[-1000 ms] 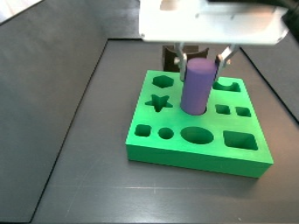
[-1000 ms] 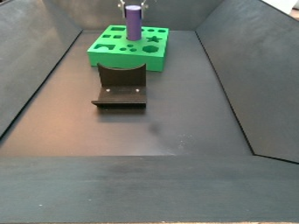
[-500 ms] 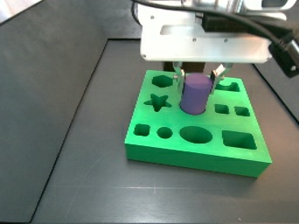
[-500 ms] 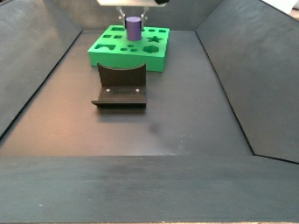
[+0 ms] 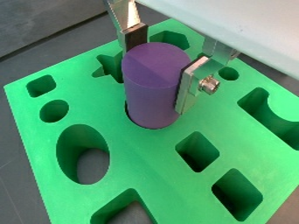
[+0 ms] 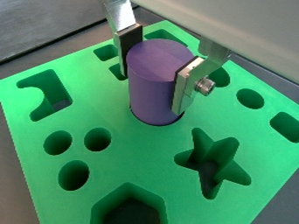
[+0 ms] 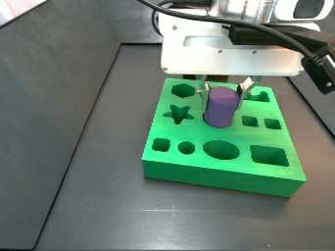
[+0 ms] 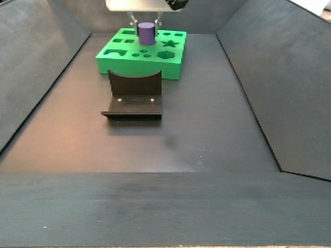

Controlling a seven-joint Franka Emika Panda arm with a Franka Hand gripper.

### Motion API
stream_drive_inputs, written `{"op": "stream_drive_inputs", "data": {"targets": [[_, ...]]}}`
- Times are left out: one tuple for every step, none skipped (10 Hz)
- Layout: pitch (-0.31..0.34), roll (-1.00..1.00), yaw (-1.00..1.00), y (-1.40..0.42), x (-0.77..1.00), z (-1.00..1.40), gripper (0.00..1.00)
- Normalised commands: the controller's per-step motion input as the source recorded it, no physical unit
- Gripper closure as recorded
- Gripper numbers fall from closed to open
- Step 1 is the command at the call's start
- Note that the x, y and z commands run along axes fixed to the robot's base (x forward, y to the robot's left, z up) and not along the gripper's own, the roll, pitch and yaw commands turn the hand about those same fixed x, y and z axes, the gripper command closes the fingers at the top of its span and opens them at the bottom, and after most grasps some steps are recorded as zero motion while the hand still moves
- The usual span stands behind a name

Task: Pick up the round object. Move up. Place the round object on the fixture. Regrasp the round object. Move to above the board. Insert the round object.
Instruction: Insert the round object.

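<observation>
The gripper [image 5: 162,61] points straight down over the board [image 7: 222,147], its white wrist housing level above it in a side view. Both wrist views show the jaws closed on the upper part of the upright peg [image 6: 158,80], one flat silver finger [image 6: 124,39] with its dark pad pressed to each side. The arm's dark cable runs across in front of the wrist.

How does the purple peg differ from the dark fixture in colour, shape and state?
The purple peg is a smooth upright cylinder; the fixture is a dark L-shaped bracket. The peg sits partly in a hole of the green board, between the fingers of the tool; the fixture stands free on the floor, beside the board.
</observation>
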Motion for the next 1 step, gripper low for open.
{"op": "stream_drive_inputs", "data": {"targets": [[0.000,0.00,0.00,0.00,0.00,0.00,1.00]]}}
